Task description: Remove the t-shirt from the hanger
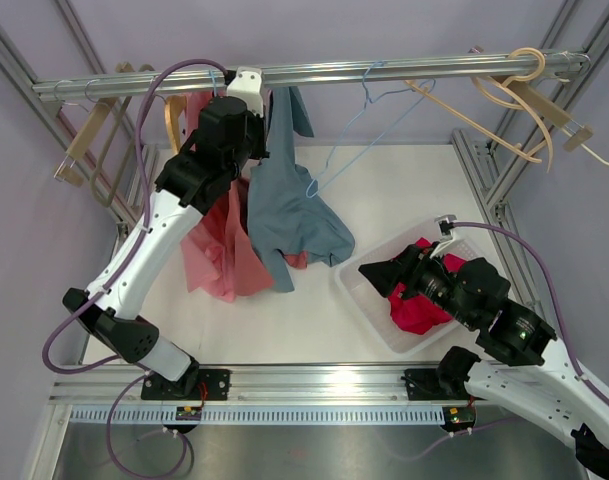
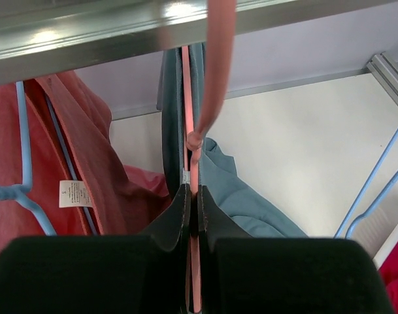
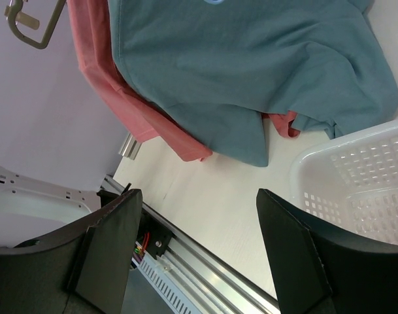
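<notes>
We see left gripper (image 2: pixel 192 199) pinched on pink hanger (image 2: pixel 218 65), teal t-shirt (image 1: pixel 296 205) on far rail (image 1: pixel 384 68), right gripper (image 3: pixel 199 219) wide over basket (image 3: pixel 355 173)

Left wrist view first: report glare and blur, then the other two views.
Left wrist: glare spots on the hanging rail; the pink hanger near the lens is soft. Right wrist: evenly lit, teal shirt sharp. Top external: bright reflection on the base rail.
</notes>
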### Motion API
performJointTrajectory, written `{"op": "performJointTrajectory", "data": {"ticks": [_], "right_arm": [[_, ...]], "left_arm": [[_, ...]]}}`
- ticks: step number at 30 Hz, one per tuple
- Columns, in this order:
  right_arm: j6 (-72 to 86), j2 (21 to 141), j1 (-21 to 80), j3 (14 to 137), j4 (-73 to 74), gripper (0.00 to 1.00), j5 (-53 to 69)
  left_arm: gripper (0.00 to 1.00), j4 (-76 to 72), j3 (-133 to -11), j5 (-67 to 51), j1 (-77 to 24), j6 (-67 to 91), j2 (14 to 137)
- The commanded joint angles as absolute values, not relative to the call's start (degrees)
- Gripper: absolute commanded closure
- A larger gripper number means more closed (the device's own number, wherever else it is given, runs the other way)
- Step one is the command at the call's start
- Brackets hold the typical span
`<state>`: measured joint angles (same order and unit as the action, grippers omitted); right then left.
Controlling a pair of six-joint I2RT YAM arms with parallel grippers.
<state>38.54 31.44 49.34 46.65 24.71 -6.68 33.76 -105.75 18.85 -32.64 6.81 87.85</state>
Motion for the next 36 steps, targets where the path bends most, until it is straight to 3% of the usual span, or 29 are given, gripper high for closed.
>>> {"op": "performJointTrajectory", "data": {"ticks": [1, 14, 25, 36], "right_arm": [[36.74, 31.99, 49.31, 48.52, 21.89, 0.21, -4.66], [34.72, 38.49, 55.01, 48.78, 18.46, 0.19, -7.72], [27.52, 52.26, 69.59, 54.21, 10.83, 0.18, -13.88], [18.47, 72.67, 84.63, 67.31, 4.13, 0.10, -17.92]], "left_arm": [[1.00, 31.11, -109.60, 18.28, -32.52, 7.65, 83.24], [1.00, 28.57, -112.95, 14.07, -32.52, 6.76, 80.69], [1.00, 21.27, -83.35, 9.86, -32.61, 19.66, 58.20], [1.00, 19.86, -74.71, 7.21, -36.21, 31.11, 46.06]]}}
